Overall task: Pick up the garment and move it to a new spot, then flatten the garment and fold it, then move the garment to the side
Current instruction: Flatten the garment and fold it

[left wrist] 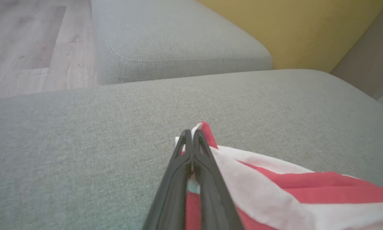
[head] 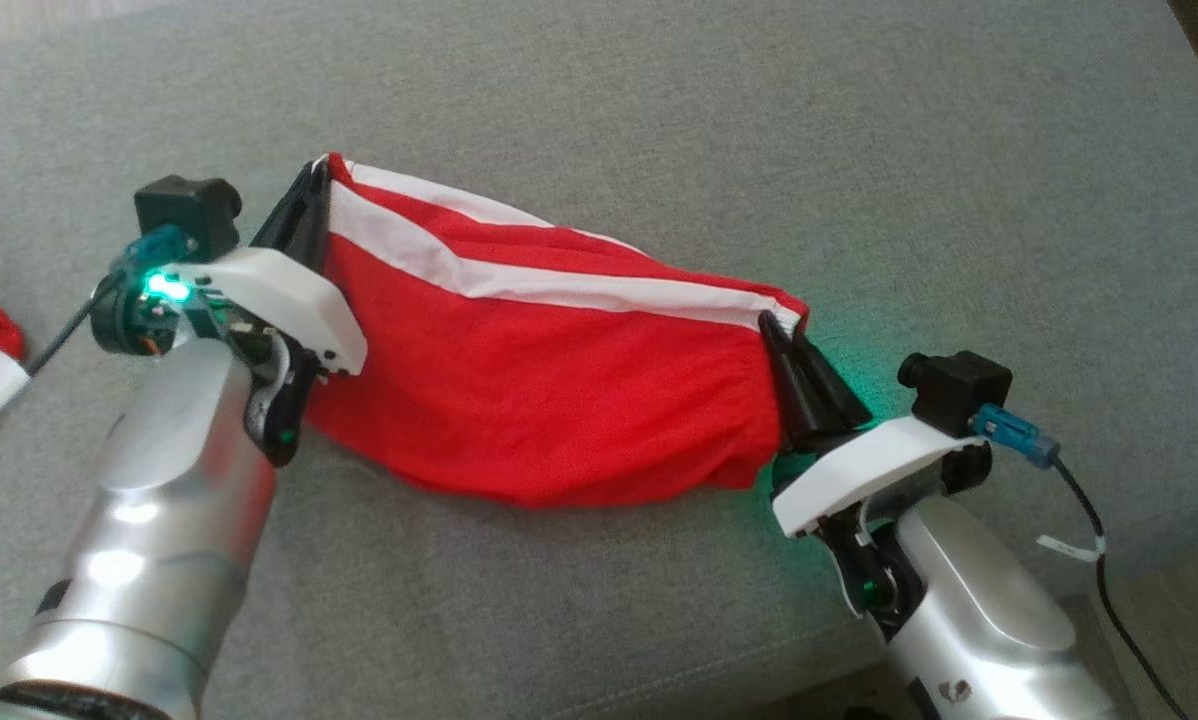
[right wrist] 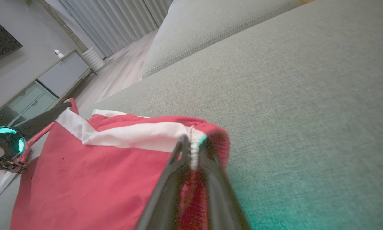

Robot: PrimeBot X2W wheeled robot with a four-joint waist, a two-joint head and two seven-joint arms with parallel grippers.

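Head view: my left end effector (head: 311,190) and right end effector (head: 774,335) each pinch a band corner of the red-and-white cloth garment (head: 559,400) over the grey sofa cushion (head: 859,150). It looks soft, light, floppy.

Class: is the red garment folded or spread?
Folded, not spread: the garment stretches between the left claw and right claw, each shut on one end.

Smooth red cloth garment (head: 549,400) on matt, coarse-woven grey sofa (head: 759,120) fabric
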